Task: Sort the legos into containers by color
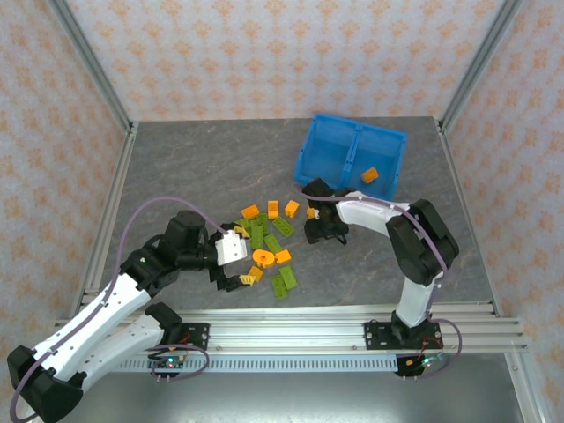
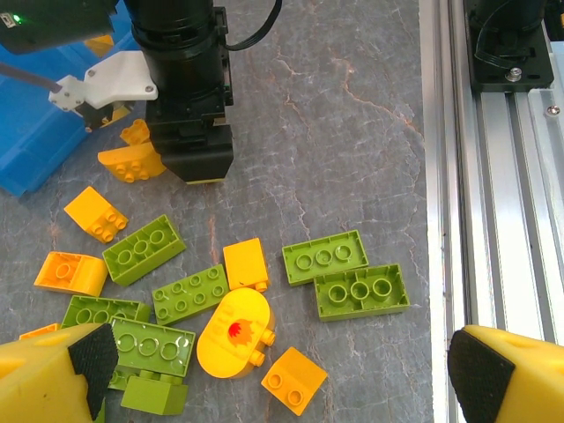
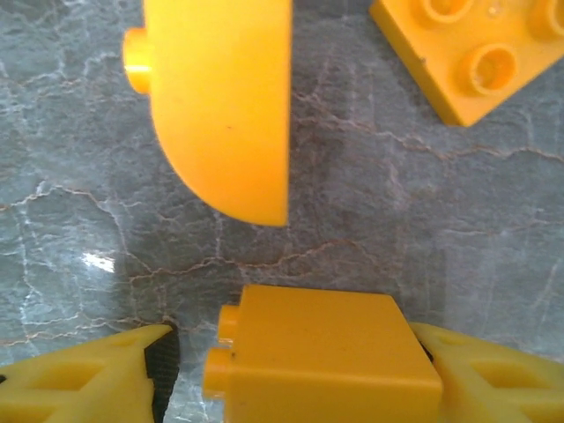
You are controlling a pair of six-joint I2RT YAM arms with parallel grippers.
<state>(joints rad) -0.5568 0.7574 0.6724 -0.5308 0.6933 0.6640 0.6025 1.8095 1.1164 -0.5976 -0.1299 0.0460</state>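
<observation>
Now, right hand point(image 3: 291, 370): low over the counter point(image 1: 176, 176), just off the near corner of the blue bin point(image 1: 308, 163).
Orange brick point(image 3: 322, 352): between the right hand's fingers; one finger is against it, with a sliver of gap at the other. Not clamped yet.
Left hand point(image 2: 282, 366): fingers spread wide, above the loose pile.
Legos point(image 1: 269, 242): orange and lime green mixed, scattered on the counter between the two hands; the round orange piece point(image 2: 233, 333) lies just ahead of the left hand.
Bin contents: lone orange block point(image 1: 369, 174) in the right compartment.
</observation>
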